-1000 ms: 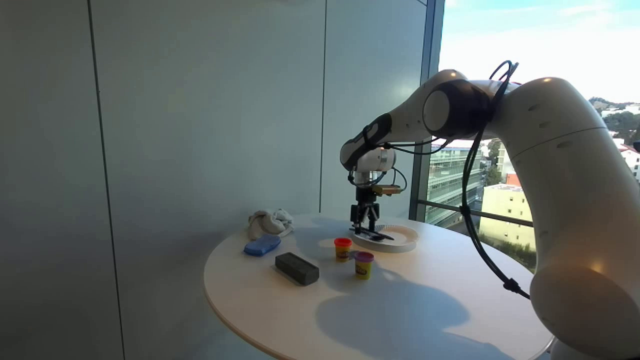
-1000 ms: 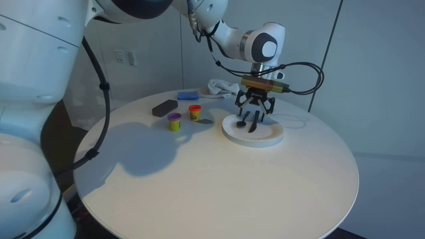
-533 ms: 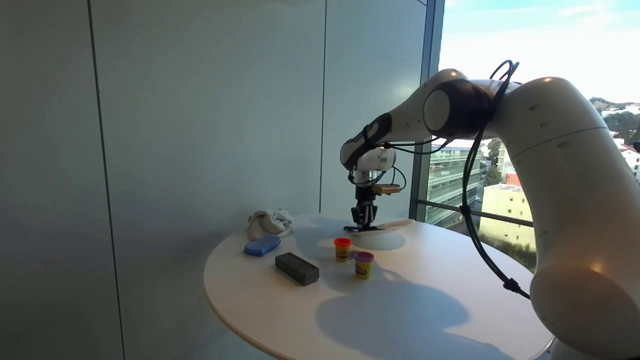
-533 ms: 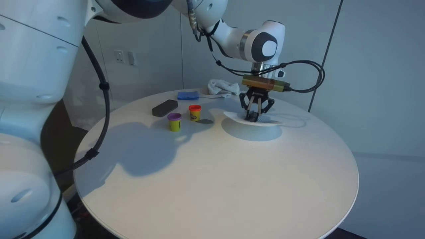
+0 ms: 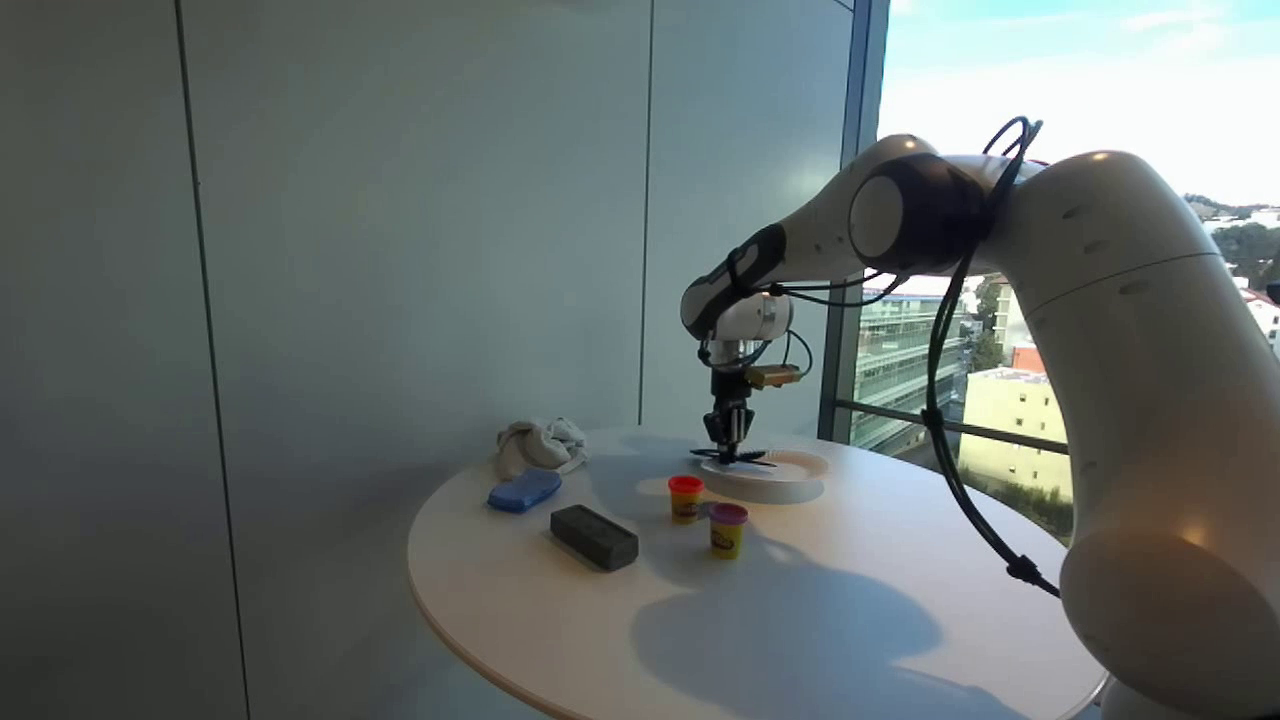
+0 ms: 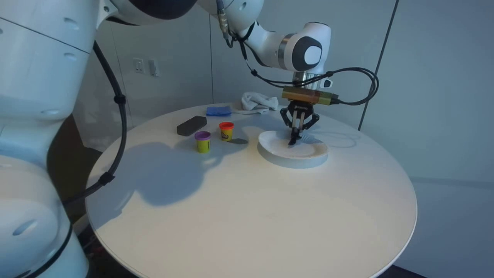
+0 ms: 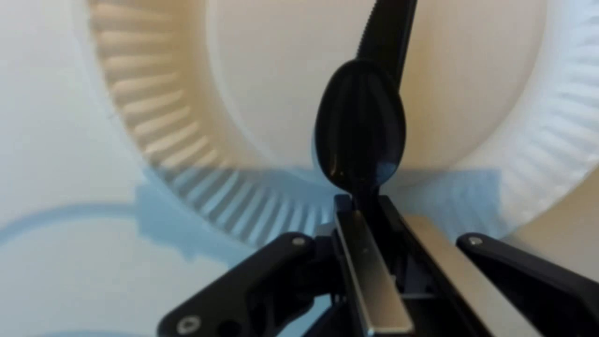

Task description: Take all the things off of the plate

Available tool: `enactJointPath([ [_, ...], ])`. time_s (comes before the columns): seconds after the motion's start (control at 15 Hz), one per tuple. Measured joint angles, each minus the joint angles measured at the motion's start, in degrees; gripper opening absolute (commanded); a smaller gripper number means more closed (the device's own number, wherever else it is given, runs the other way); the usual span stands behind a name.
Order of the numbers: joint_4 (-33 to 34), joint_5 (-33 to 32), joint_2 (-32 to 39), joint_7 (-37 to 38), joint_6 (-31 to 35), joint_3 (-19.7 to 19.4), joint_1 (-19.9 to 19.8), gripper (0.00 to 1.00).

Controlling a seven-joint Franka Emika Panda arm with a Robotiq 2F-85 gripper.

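White arm point(image 5: 1090, 270), black cables point(image 6: 122, 119)

I reach in from the right, my claw point(image 5: 728, 459) pointing down at the left side of the white plate point(image 5: 798, 466) on the far part of the desk point(image 5: 560, 620), its jaws together on dark slender pieces point(image 5: 750, 459). Nearer stand a red-lidded tub point(image 5: 686, 500) and, nearer yet, a purple-lidded tub point(image 5: 727, 532). To their left lie a black block point(image 5: 594, 538), a blue item point(image 5: 525, 491) and, farthest, a crumpled cloth point(image 5: 540, 447).

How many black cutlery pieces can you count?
2: the spoon, held in the gripper, and the knife, over the plate, partly covered by the spoon. More may hide behind the gripper.
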Motion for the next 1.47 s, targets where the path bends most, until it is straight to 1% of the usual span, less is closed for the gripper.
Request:
enactJointPath([
  [0.47,-4.73,-3.72,-6.50,0.36,5.13,-0.55,-0.02,0.06],
  [0.67,-6.55,-3.76,-9.96,-4.18,8.01,0.12,0.08,0.06],
  [0.87,-6.55,-3.88,-11.85,-10.03,8.29,1.02,0.92,0.06],
  [1.33,-6.73,-7.26,-13.37,-21.14,7.81,3.60,6.36,0.06],
  [1.47,-7.06,-9.18,-13.78,-23.91,6.23,4.29,8.00,0.06],
])
